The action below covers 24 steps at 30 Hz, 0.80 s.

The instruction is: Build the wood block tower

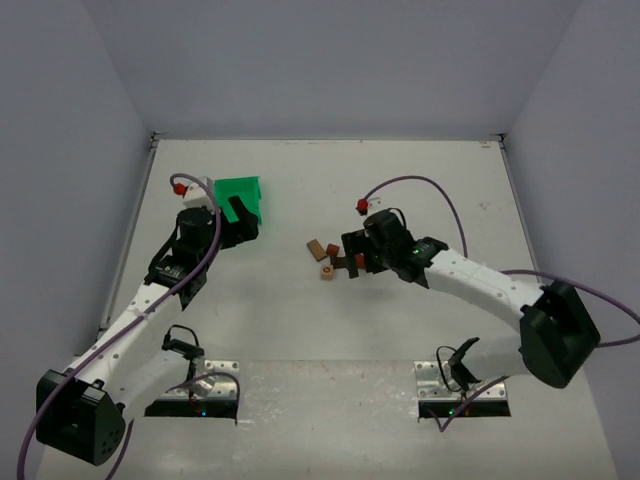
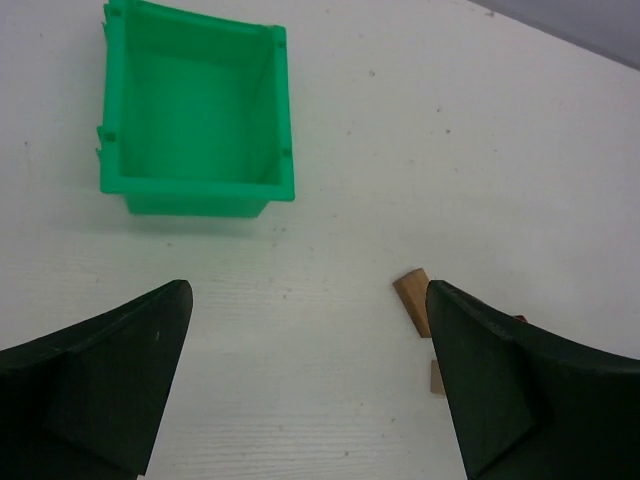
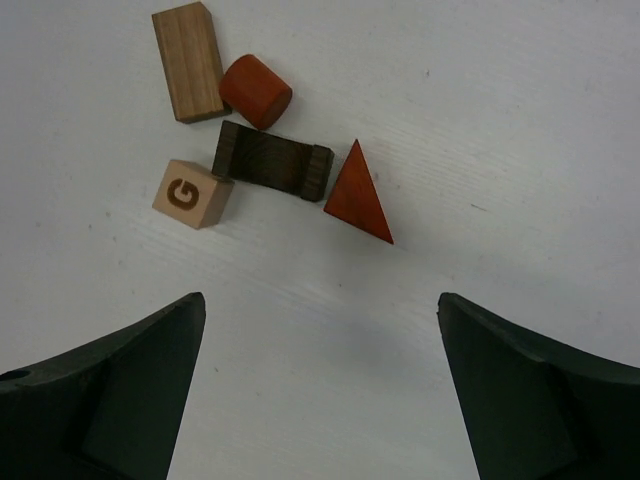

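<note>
- Near edge: both arm bases sit on metal plates [image 1: 195, 392] at the front of the table [image 1: 330, 340]. White tabletop runs from there up to the two grippers.
- Sides and far edge: grey walls [image 1: 320, 60] rise along the left, right and far edges. The left arm lies close along the left edge, and the right arm's elbow is near the right edge.
- Right gripper [image 3: 320, 335]: jaws spread wide, nothing between them, touching nothing. Only white table shows in the gap.
- Wood pieces: all lie flat and unstacked at mid-table, just beyond the right gripper's fingertips.
  - Tan cube [image 3: 192, 193], lettered G, is the nearest on the left.
  - Dark brown block [image 3: 272, 161] lies just beside the cube.
  - Red wedge [image 3: 357, 194] touches the block's right end.
  - Red cylinder [image 3: 256, 91] sits against the block's far side.
  - Tan bar [image 3: 190, 62] is the farthest, touching the cylinder.
- Left gripper [image 2: 308, 340]: jaws spread wide, holding nothing. A tan piece [image 2: 412, 300] shows at the inner edge of its right finger, partly hidden.
- Green bin [image 2: 200, 195]: upright, mouth open, ahead and left of the left gripper's gap and apart from both fingers. In the top view it sits just beyond that gripper. The wood pieces are all outside it, well apart to its right.
</note>
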Each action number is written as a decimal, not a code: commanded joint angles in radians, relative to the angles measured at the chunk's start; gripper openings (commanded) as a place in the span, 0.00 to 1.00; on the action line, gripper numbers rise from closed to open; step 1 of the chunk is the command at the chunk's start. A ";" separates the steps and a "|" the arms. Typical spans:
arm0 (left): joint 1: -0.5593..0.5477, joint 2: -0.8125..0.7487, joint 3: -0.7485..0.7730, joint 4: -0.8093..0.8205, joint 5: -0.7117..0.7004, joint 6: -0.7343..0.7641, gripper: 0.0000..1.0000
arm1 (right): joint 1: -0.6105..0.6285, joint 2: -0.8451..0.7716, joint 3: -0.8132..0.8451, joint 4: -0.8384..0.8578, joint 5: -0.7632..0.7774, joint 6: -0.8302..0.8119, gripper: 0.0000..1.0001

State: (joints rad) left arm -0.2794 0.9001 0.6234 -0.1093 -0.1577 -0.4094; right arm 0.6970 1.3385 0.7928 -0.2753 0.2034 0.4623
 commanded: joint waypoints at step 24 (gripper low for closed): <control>0.005 0.005 -0.016 0.142 -0.084 -0.092 1.00 | 0.214 0.608 0.570 -0.272 0.388 0.253 0.37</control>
State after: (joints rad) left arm -0.2798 0.9142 0.6132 -0.0254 -0.2337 -0.4936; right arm 0.9119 1.9300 1.3228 -0.5243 0.5507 0.6677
